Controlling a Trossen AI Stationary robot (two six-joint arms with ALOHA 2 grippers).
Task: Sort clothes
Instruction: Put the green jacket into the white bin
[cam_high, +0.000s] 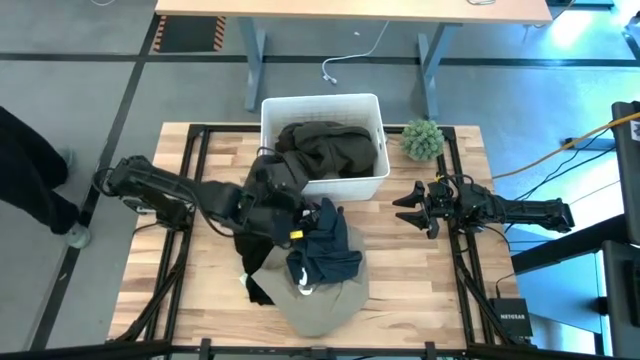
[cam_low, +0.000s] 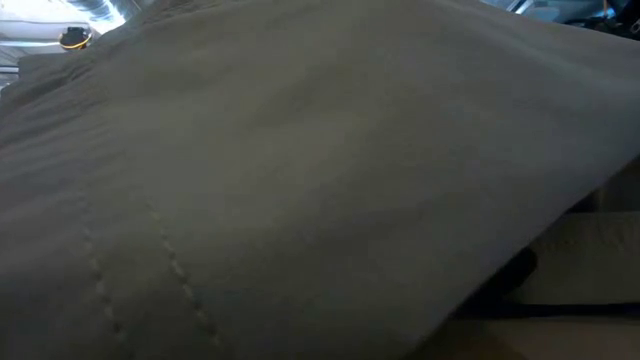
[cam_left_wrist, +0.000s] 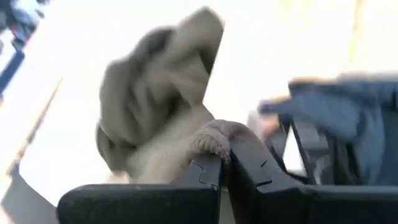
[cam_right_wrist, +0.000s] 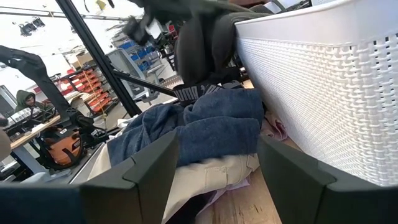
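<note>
A dark olive green garment (cam_high: 332, 148) lies in the white bin (cam_high: 372, 184), with one part at the bin's near left corner. My left gripper (cam_high: 283, 180) is shut on that part, above the corner. On the table in front of the bin lies a pile: a dark blue-black garment (cam_high: 325, 250) rests on a khaki-beige one (cam_high: 320, 302), and a black piece (cam_high: 255, 287) is at its left. A little pink cloth (cam_right_wrist: 274, 128) shows under the pile beside the bin. My right gripper (cam_high: 408, 205) is open and empty, right of the pile. My left gripper pinches a bunched fold of the olive garment (cam_left_wrist: 211, 138) between its two fingertips (cam_left_wrist: 205, 171). The fingers come from the table's left. The rest of the garment (cam_left_wrist: 155, 99) spreads away from the fingers toward the bin.
A small green fuzzy plant (cam_high: 422, 138) stands right of the bin. Khaki fabric (cam_low: 300, 180) fills nearly the whole low view. Bare wood lies on the table's right (cam_high: 420, 280) and near left. A person stands at the left (cam_high: 25, 170).
</note>
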